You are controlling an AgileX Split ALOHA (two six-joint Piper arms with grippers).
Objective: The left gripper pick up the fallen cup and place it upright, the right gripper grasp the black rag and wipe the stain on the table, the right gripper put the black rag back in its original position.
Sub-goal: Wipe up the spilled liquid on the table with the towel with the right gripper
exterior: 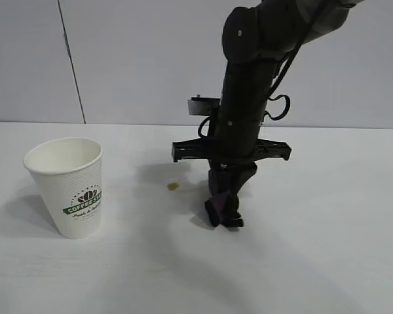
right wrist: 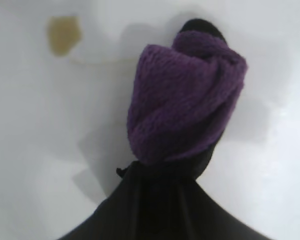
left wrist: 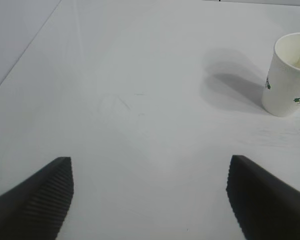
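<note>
The right hand [exterior: 224, 219] points down and is clenched on the rag [right wrist: 185, 100], pressing it onto the white surface [exterior: 314, 248] just beside a small brown stain [exterior: 173, 186]. The cup [exterior: 70, 186] stands upright, well apart from the rag on the left side. The left hand [left wrist: 150, 200] hangs over a bare part of the surface with its fingers spread wide and nothing between them.

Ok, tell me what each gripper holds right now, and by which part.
The right gripper pinches the bunched black-and-purple rag by its black end; the purple part hangs free. The left gripper holds nothing.
</note>
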